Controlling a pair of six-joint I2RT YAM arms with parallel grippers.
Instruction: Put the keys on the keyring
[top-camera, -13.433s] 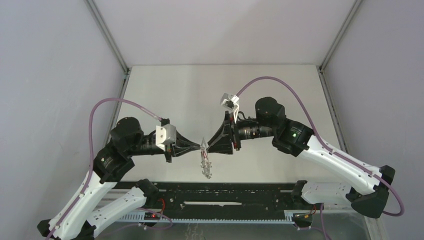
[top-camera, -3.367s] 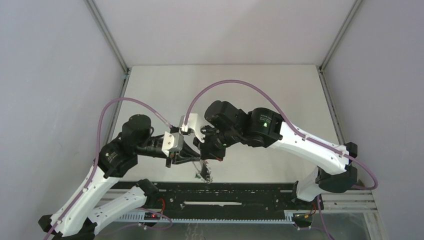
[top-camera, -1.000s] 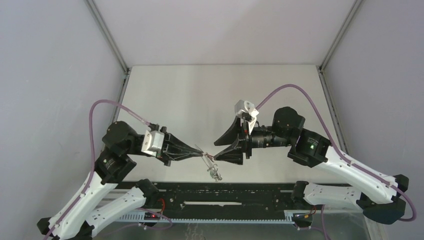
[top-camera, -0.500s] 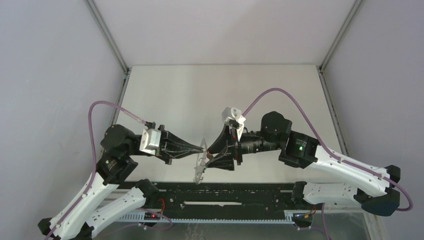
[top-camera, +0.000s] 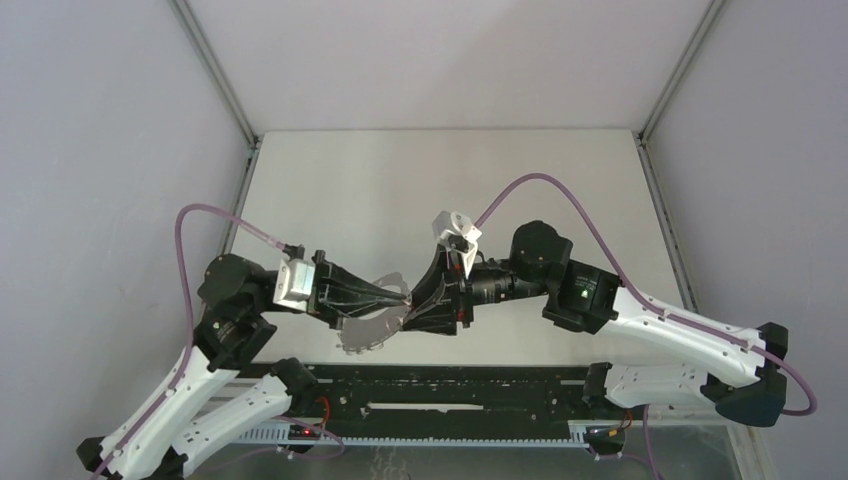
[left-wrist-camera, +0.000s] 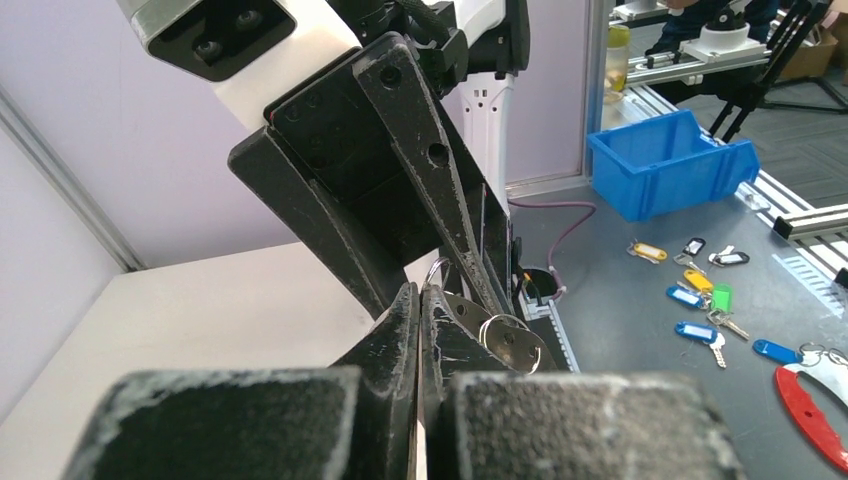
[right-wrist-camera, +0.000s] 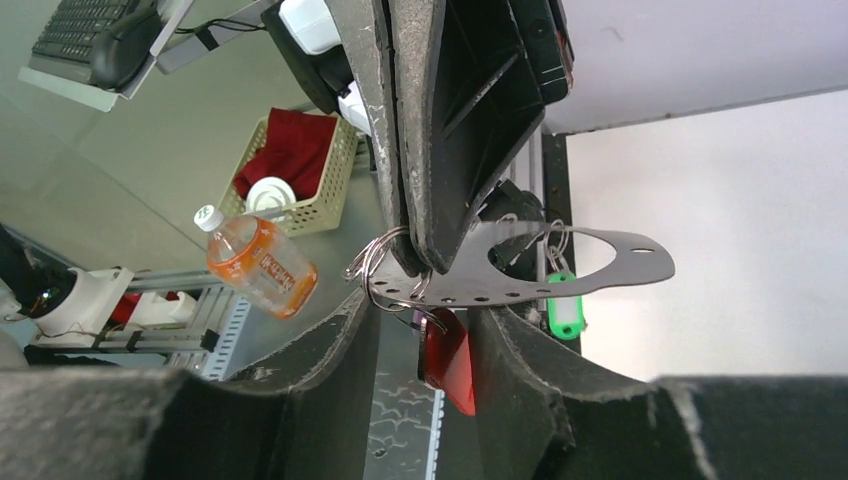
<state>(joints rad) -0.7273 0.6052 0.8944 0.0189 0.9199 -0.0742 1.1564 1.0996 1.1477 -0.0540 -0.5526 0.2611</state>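
The keyring (right-wrist-camera: 580, 268) is a flat grey crescent plate with a row of holes and small split rings (right-wrist-camera: 385, 272) at one end. My left gripper (right-wrist-camera: 425, 255) is shut on its edge and holds it up between both arms, also seen in the top view as the keyring (top-camera: 362, 330) and in the left wrist view as the keyring (left-wrist-camera: 505, 342). A red-headed key (right-wrist-camera: 447, 362) hangs from the rings. A green-headed one (right-wrist-camera: 563, 306) hangs from the plate. My right gripper (right-wrist-camera: 425, 325) is open, its jaws either side of the red key.
Both grippers, left gripper (top-camera: 403, 297) and right gripper (top-camera: 428, 300), meet over the table's (top-camera: 400, 180) near edge, above the black rail (top-camera: 430, 395). Beyond the table are a blue bin (left-wrist-camera: 668, 160), loose coloured key tags (left-wrist-camera: 700, 290), an orange bottle (right-wrist-camera: 262, 265) and a basket (right-wrist-camera: 295, 165).
The right gripper has moved left up to the left gripper and its jaws have narrowed. The keyring, which hung down before, has swung up and out to the left.
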